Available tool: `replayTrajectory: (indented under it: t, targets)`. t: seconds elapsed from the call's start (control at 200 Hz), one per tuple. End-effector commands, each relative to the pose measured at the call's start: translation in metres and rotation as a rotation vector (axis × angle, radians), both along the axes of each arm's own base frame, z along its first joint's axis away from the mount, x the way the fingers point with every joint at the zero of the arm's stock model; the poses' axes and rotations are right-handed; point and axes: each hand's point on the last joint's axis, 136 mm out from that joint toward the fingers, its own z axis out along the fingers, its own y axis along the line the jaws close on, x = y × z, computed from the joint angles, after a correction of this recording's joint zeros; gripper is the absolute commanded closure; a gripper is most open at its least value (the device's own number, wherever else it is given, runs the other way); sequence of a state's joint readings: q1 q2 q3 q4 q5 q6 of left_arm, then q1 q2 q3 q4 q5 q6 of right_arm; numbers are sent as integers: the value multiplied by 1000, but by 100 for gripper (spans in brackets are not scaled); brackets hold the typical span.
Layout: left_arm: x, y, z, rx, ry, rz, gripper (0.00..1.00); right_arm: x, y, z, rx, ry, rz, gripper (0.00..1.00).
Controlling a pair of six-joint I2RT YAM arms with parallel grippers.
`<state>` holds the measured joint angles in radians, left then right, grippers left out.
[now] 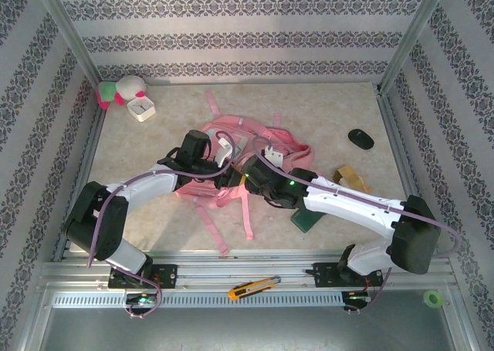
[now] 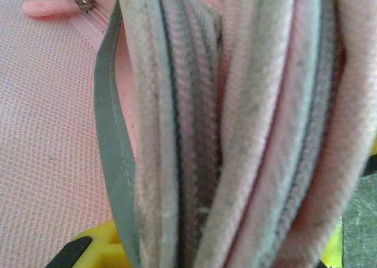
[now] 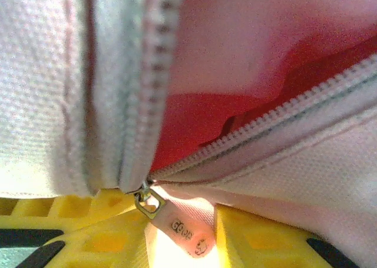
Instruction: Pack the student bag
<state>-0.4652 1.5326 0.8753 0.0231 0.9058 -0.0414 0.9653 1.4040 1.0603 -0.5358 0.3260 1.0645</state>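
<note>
- Near rail: yellow cutter (image 1: 253, 288).
- Middle of worktop (image 1: 139, 135): student bag (image 1: 293, 144), unzipped, under both arms.
- Left wrist close-up: left pincer (image 2: 218, 253) clamped on bag rim.
- Right wrist close-up: right pincer (image 3: 182, 247) astride zip pull (image 3: 188, 235); unable to tell whether gripped; stamped marks partly legible.
- Far-left corner: plush toy (image 1: 120, 92).

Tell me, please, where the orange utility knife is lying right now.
In the top view, the orange utility knife lies on the metal rail at the table's near edge, midway between the two arm bases, nearer than the student bag.
</note>
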Motion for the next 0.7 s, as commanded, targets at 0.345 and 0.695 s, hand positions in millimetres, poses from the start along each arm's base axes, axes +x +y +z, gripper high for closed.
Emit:
replayTrajectory:
  t: [0.345,0.695]
  targets:
    - [-6,11,26,16,-82,-33,100,-2,-38,-6,-205,32,139,99]
    - [-23,65,-5,336,-280,-129,100,-30,-14,14,96,129,621,100]
